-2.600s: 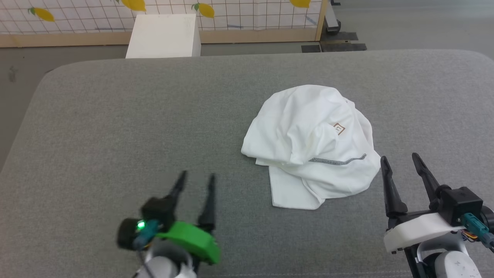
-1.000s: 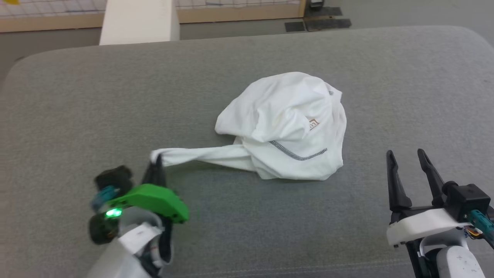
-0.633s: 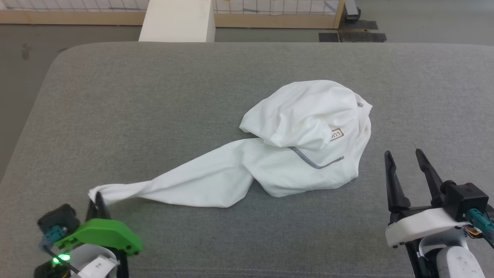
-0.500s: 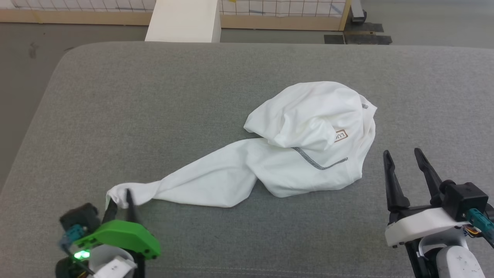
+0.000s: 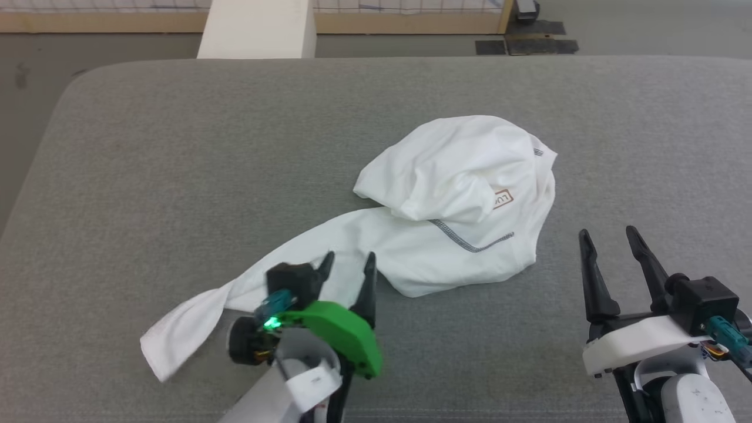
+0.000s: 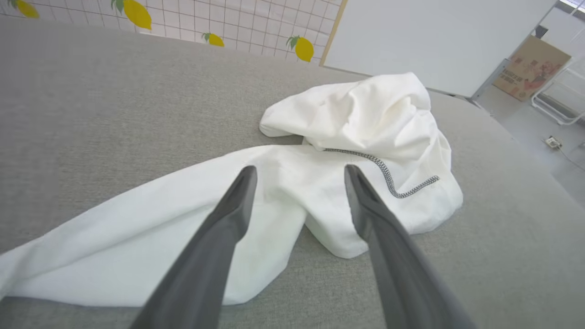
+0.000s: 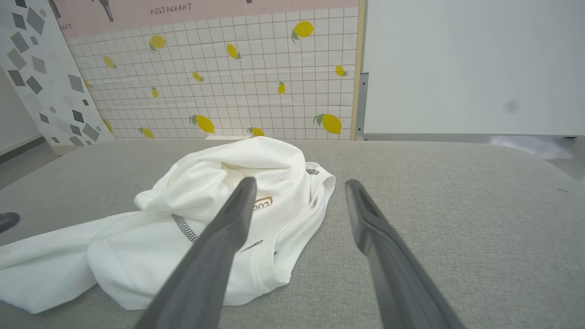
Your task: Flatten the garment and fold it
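Garment: a white thin cloth shirt (image 5: 458,194) with dark grey zigzag stitching and a small tan label, bunched in a mound right of centre in the head view, with one long part trailing to the lower left.
Surface: a grey fabric-covered tabletop (image 5: 176,147) carries the shirt.
Left: the left hand (image 5: 349,261) is at lower centre over the trailing part, fingers spread, holding nothing.
Right: the right hand (image 5: 608,232) is at the lower right, near the mound but apart from it, fingers spread and empty.
Background: a rigid white box (image 5: 255,29) stands at the top edge.

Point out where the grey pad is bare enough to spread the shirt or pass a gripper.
Widest bare stretch: the pad left of and beyond the shirt, out to the edge near the white box. Narrower strips: between shirt and right gripper, and along the near edge between the grippers. Crowded: the shirt's long tail, under the open left gripper.
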